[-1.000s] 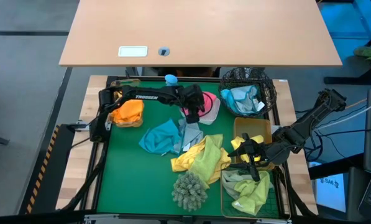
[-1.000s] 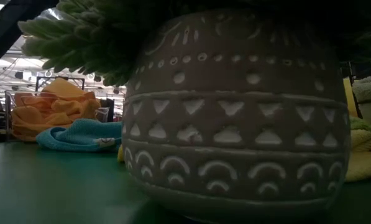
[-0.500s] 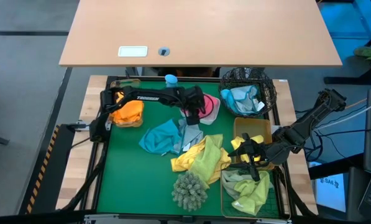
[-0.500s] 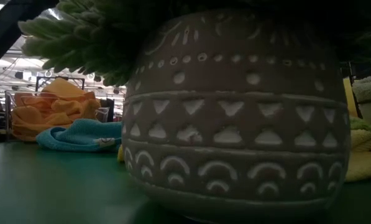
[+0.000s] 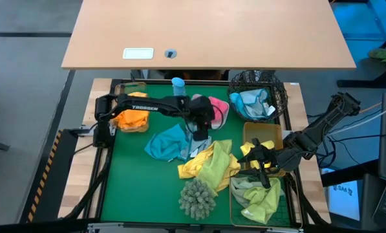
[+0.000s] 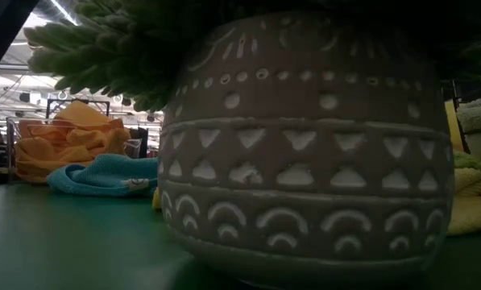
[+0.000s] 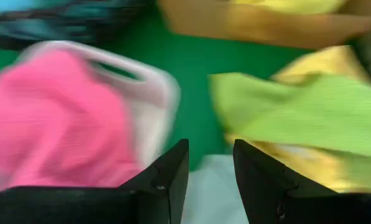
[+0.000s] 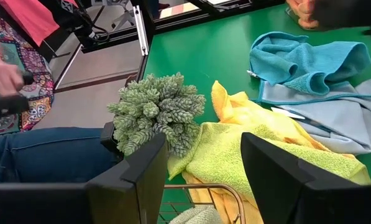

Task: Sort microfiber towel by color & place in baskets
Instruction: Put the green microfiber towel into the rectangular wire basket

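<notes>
1. High view: you have a green mat (image 5: pixel 128 175) with towels heaped at its centre: a teal towel (image 5: pixel 167 142), a grey towel (image 5: pixel 198 141) just beside it at 3 o'clock, and a yellow towel (image 5: pixel 209 165) with a pale green one lying across it at 5 o'clock.
2. Your left gripper (image 5: pixel 199 131) hangs over the grey towel, near the white tub (image 5: pixel 224 116). In the left wrist view its fingers (image 7: pixel 166 177) stand apart with nothing between them.
3. The white tub holds a pink towel (image 5: pixel 215 107); you find it at 1 o'clock from the left gripper.
4. The round black wire basket (image 5: pixel 277 87) sits at the mat's 1 o'clock corner and holds teal-blue towels (image 5: pixel 254 103).
5. A wire basket (image 5: pixel 118 90) at 10 o'clock holds orange towels (image 5: pixel 133 118).
6. A solid-walled tan bin and a gold wire basket line the 3 to 5 o'clock edge: the farther (image 5: pixel 270 133) holds yellow towels, the nearer (image 5: pixel 235 207) pale green towels (image 5: pixel 260 200).
7. Your right gripper (image 5: pixel 260 163) waits above the seam between the tan bin and the gold basket; its fingers (image 8: pixel 135 174) are spread and grasp nothing.
8. A spiky grey-green plant (image 5: pixel 197 197) in a patterned pot (image 6: pixel 304 153) stands at 6 o'clock.
9. A small blue bottle (image 5: pixel 177 83) stands at 12 o'clock.
10. Right wrist view: a person's hand (image 8: pixel 2 78) and jeans show beyond the table.
</notes>
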You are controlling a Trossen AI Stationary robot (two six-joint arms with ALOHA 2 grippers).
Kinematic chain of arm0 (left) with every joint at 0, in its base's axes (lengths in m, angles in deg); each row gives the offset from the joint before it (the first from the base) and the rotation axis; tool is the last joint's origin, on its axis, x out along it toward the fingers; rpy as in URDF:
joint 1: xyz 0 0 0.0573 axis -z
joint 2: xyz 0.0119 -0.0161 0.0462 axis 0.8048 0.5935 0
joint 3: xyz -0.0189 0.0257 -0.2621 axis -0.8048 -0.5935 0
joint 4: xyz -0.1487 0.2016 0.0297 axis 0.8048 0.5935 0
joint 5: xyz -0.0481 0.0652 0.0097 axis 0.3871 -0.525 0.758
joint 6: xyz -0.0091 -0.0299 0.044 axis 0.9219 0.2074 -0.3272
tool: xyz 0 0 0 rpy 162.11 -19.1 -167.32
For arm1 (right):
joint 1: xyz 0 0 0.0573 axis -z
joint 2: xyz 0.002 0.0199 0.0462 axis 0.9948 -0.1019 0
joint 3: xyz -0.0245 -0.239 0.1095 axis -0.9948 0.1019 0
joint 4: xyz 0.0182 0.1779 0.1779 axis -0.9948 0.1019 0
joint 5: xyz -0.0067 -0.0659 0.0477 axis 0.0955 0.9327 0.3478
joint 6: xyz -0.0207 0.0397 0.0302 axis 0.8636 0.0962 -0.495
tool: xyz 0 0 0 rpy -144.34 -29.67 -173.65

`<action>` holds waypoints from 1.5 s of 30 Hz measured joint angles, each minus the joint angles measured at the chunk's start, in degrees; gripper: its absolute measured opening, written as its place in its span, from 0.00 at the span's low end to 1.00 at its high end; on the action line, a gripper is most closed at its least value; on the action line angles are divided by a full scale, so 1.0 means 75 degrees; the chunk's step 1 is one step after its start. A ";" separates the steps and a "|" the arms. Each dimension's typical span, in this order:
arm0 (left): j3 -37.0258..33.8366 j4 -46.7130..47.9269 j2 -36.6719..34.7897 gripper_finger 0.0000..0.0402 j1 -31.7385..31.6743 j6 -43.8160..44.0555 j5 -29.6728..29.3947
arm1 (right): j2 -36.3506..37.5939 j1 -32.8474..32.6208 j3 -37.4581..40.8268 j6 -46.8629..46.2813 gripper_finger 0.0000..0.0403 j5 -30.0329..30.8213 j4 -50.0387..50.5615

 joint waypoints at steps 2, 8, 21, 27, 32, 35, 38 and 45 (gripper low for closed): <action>0.0000 0.0007 0.0000 0.30 0.0221 0.0108 0.0368 | 0.0000 -0.0001 0.0000 -0.0001 0.50 0.0000 0.0001; -0.0006 0.0055 -0.0038 0.30 0.0966 0.0110 0.0572 | -0.0058 0.0001 0.0000 -0.0002 0.50 0.0511 -0.0039; -0.0012 0.0873 -0.1371 0.30 0.1858 0.0140 -0.0303 | -0.1307 0.1461 0.0000 0.0213 0.50 -0.1521 -0.1112; -0.0011 0.1486 -0.2119 0.30 0.2066 0.0492 -0.1101 | -0.2036 0.2169 0.0000 0.0327 0.50 -0.2500 -0.1306; -0.0006 0.1602 -0.2346 0.30 0.2230 0.0518 -0.1376 | -0.2533 0.2578 0.0000 0.0667 0.50 -0.2632 -0.1361; -0.0006 0.1623 -0.2358 0.30 0.2296 0.0512 -0.1392 | -0.2778 0.2728 0.0000 0.0822 0.50 -0.2773 -0.1368; -0.0006 0.1680 -0.2364 0.30 0.2304 0.0512 -0.1398 | -0.3015 0.2803 0.0000 0.1009 0.50 -0.2810 -0.1434; -0.0006 0.1678 -0.2364 0.30 0.2305 0.0512 -0.1401 | -0.3665 0.2805 0.0000 0.1420 0.50 -0.2812 -0.1577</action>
